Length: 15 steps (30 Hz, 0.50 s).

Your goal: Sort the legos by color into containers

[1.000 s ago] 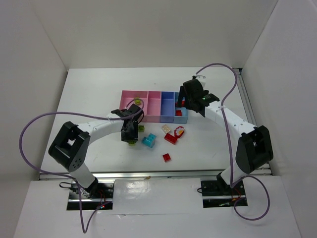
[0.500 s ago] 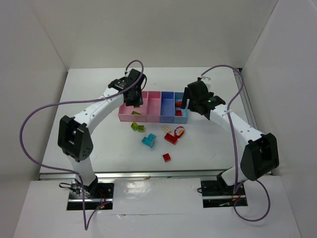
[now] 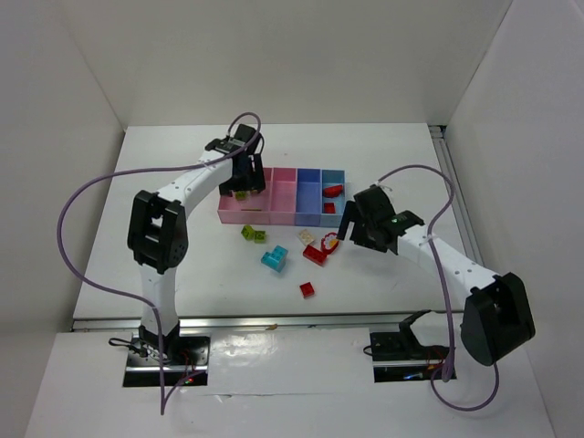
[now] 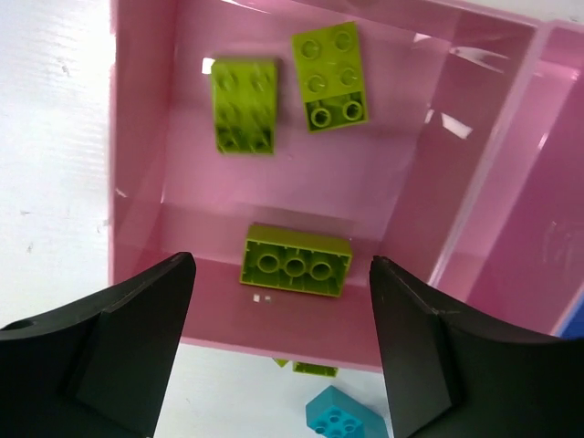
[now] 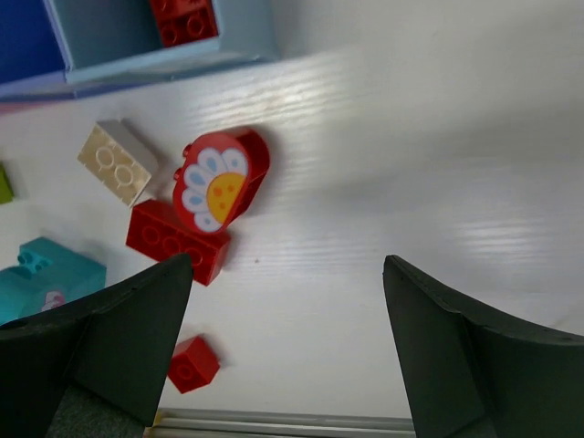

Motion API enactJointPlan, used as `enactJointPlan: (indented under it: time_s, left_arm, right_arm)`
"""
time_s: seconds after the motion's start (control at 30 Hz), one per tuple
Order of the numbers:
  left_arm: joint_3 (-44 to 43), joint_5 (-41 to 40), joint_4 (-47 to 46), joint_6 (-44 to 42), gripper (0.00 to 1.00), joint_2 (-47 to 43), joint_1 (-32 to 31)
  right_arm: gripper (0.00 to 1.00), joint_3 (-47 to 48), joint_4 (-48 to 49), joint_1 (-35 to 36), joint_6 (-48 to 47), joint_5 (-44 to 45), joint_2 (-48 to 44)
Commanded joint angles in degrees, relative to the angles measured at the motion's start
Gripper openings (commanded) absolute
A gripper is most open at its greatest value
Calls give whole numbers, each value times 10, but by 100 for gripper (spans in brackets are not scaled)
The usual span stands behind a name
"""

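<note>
Robotics laboratory cell. White panels (image 3: pixel 301 55) enclose a white surface (image 3: pixel 392 155). A cabled left arm (image 3: pixel 187 185) and right arm (image 3: pixel 447 260) are bolted at its near edge.

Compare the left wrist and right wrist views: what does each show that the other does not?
Only the left wrist view shows the pink compartment with three lime green bricks inside. Only the right wrist view shows the red daisy-printed piece, the cream brick and a red brick in the light blue compartment. Both show the white table and a cyan brick on it.

Cyan brick (image 5: pixel 46 274) — cropped by the right wrist view's edge.
</note>
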<state>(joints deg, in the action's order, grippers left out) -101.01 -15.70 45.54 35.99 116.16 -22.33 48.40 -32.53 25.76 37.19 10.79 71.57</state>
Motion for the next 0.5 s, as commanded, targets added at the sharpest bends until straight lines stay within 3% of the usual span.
enactJointPlan:
  time_s: [0.0,0.23,0.47]
  left_arm:
    - [-5,22,-7,-21,88,-56,-18]
    - [61,44,-18,-27,88,-160,-36]
    - [101,81,-18,-32,88,-211,-42]
  right_arm:
    - [92,-22,58,27,62,-45,1]
    - [92,-33,157,56,118,-32,63]
    - [92,9,140,83,136,45,157]
